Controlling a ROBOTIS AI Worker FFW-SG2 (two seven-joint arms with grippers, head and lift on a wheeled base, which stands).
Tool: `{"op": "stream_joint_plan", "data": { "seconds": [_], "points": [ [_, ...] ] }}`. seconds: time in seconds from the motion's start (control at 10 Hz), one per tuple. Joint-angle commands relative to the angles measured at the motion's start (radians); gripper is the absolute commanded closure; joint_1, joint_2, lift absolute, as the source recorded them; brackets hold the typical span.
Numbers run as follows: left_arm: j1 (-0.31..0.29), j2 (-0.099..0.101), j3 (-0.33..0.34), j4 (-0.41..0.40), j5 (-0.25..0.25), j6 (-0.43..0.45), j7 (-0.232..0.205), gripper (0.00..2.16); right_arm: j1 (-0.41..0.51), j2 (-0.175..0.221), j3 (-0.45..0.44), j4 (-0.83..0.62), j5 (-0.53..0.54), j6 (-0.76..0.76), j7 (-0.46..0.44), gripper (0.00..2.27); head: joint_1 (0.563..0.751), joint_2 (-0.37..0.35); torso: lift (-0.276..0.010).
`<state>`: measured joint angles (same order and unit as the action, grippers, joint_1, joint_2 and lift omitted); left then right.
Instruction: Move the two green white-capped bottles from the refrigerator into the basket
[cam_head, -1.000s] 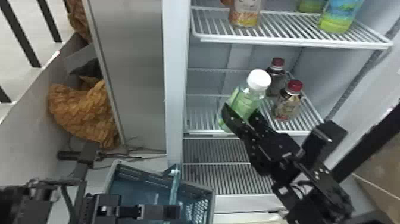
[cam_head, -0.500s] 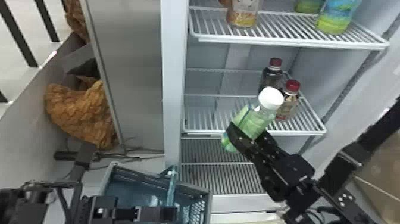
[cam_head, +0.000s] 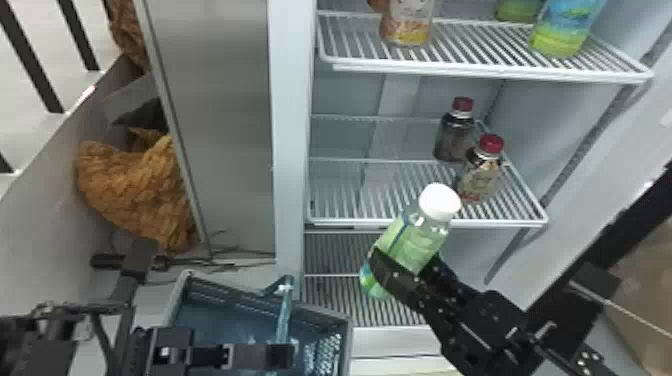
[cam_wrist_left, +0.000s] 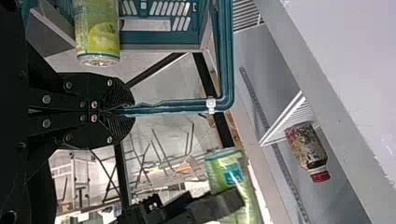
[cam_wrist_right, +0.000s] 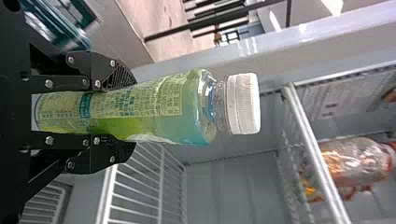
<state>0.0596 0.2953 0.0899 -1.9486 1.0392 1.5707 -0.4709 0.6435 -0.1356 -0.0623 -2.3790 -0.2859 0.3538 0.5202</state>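
Just right of centre in the head view, the right tool (cam_head: 407, 262) grips a green white-capped bottle (cam_head: 415, 240) between its two fingers, the bottle tilted with its cap (cam_head: 440, 201) toward the upper right. It appears in front of the refrigerator (cam_head: 287, 150), overlapping the front edge of the middle shelf (cam_head: 350, 220). In the right wrist view, the cap points away from the fingers.

At the lower left of the head view, the left tool (cam_head: 285, 356) is closed on the handle (cam_head: 284, 312) of the basket (cam_head: 320, 312). Along the upper left of the left wrist view, another green-labelled bottle (cam_wrist_left: 97, 32) overlaps the basket; whether it is inside cannot be told.

Two dark red-capped bottles (cam_head: 452, 137) stand close together on the middle shelf, behind the held one. Across the top right of the head view, the upper shelf (cam_head: 450, 71) carries an orange-labelled bottle (cam_head: 407, 27), a blue-and-green bottle (cam_head: 565, 30) and a partly cut-off green one (cam_head: 517, 10). Crumpled brown material (cam_head: 137, 185) sits at the left.
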Motion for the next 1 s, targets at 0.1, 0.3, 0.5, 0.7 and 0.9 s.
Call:
{"op": "stream_joint_plan", "data": {
  "seconds": [0.1, 0.3, 0.5, 0.7, 0.9],
  "points": [
    [-0.006, 0.001, 0.01, -0.004, -0.004, 0.001, 0.0, 1.17, -0.054, -0.028, 0.036, 0.1, -0.049, 0.041, 0.069, 0.89, 0.695, -0.092, -0.263],
    [-0.008, 0.001, 0.01, -0.004, -0.01, 0.001, 0.0, 1.17, -0.126, -0.041, 0.09, 0.203, -0.069, 0.041, 0.107, 0.89, 0.695, -0.058, -0.263],
    [-0.011, 0.002, 0.01, -0.004, -0.012, 0.001, 0.0, 1.17, -0.177, -0.051, 0.134, 0.287, -0.095, 0.044, 0.135, 0.89, 0.695, -0.01, -0.263],
    [-0.016, 0.002, 0.01, -0.004, -0.016, 0.001, 0.0, 1.17, -0.209, -0.059, 0.156, 0.346, -0.111, 0.078, 0.152, 0.89, 0.695, 0.016, -0.263],
    [-0.023, 0.004, 0.006, -0.004, -0.018, 0.001, 0.0, 1.17, -0.241, -0.067, 0.184, 0.392, -0.109, 0.103, 0.161, 0.89, 0.695, 0.034, -0.263]
  ]
}}
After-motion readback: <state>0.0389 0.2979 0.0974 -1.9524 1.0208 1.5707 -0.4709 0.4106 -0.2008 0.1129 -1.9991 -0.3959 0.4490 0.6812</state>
